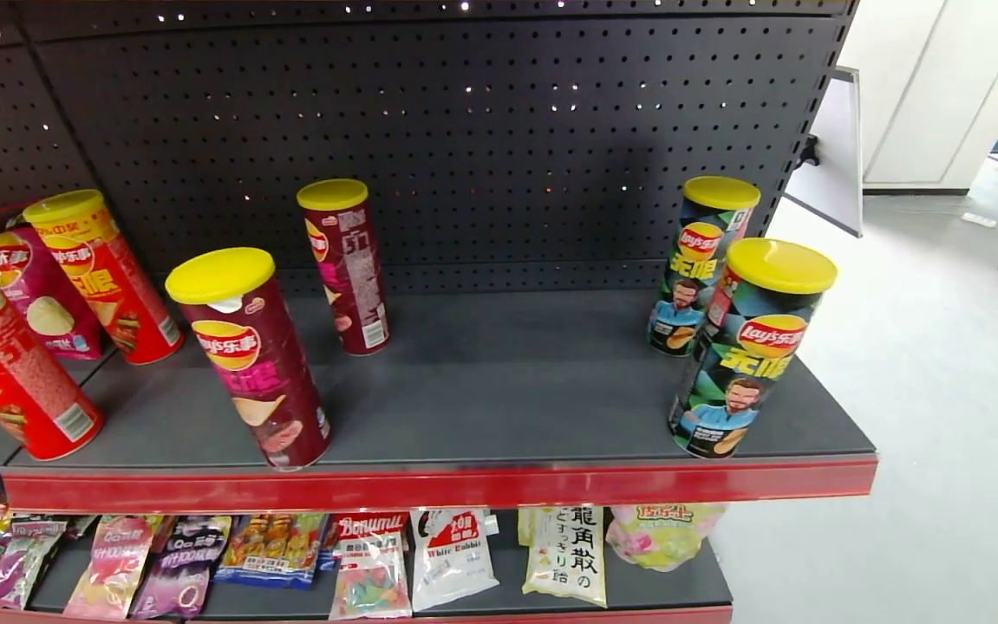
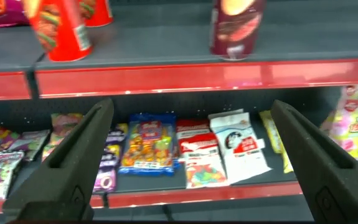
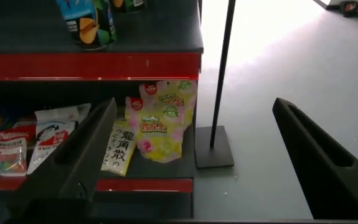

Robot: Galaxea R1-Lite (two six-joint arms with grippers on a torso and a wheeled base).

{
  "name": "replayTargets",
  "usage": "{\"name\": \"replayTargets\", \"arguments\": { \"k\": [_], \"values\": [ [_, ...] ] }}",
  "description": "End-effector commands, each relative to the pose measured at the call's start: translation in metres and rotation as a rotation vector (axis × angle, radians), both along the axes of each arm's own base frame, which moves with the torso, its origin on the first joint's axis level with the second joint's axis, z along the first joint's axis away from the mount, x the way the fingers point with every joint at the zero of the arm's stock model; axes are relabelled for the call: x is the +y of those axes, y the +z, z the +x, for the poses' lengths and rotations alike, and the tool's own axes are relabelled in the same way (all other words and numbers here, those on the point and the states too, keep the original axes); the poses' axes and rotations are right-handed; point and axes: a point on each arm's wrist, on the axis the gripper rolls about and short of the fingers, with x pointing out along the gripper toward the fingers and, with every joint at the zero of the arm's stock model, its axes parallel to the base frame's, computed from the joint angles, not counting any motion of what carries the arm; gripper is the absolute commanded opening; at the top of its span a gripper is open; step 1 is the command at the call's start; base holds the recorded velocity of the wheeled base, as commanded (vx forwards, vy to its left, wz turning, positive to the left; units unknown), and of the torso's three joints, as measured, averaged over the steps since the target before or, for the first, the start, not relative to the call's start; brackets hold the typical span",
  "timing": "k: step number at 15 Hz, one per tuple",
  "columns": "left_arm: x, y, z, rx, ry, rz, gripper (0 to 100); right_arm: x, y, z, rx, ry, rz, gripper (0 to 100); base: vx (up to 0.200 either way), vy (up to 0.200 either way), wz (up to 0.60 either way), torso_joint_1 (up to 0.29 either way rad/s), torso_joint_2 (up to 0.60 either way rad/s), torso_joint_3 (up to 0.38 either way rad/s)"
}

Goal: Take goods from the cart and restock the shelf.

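Upper shelf point(image 1: 464, 485), dark deck with a red front lip, black pegboard point(image 1: 464, 130) behind. Six yellow-lidded chip cans stand upright on it. Front maroon can point(image 1: 247, 355) is near the lip, left of centre; rear maroon can point(image 1: 347, 264) is farther back, close to the pegboard, and the two are well apart. At the shelf's right end, front green can point(image 1: 754, 347) stands by the lip with rear green can point(image 1: 702, 264) just behind it. Far left: near red can point(image 1: 4, 355), far red can point(image 1: 104, 273), and a pink chip bag point(image 1: 35, 295) between them, leaning back. The middle of the deck between the maroon and green cans is bare. Lower shelf holds a row of candy bags point(image 1: 451, 555) leaning back, with a yellow-green bag point(image 1: 663, 533) at the right end. Left gripper point(image 2: 192, 106): fingers spread wide, nothing between them, level with the lower shelf and facing the candy bags; the front maroon can sits above it on the lip. Right gripper point(image 3: 195, 102): fingers likewise spread wide and empty, low at the shelf's right end, facing the yellow-green bag and a black pole stand point(image 3: 215, 146) on the grey floor beside the shelf.
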Motion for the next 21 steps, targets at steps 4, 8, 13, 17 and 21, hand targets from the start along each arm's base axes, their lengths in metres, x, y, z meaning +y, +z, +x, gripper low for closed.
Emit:
{"name": "replayTargets", "arguments": {
  "k": [4,8,13,17,21],
  "values": [
    [0.0,0.0,0.0,-0.001,0.0,0.001,100,0.0,0.0,0.0001,0.002,0.001,-0.001,100,0.0,0.2,0.0,0.004,0.0,0.002],
    [0.0,0.0,0.0,-0.001,0.0,0.001,100,0.0,0.0,0.0001,0.002,0.001,-0.001,100,0.0,0.2,0.0,0.004,0.0,0.005],
    [0.0,0.0,0.0,-0.001,0.0,0.001,100,0.0,0.0,0.0001,0.002,0.001,-0.001,100,0.0,0.2,0.0,0.003,0.0,0.0],
    [0.0,0.0,0.0,-0.001,0.0,0.001,100,0.0,0.0,0.0001,0.002,0.001,-0.001,100,0.0,0.2,0.0,0.001,0.0,-0.002],
    [0.0,0.0,0.0,-0.001,0.0,0.001,100,0.0,0.0004,0.0,0.0,0.001,-0.002,100,0.0,0.05,0.0,0.001,0.0,0.002]
  ]
}}
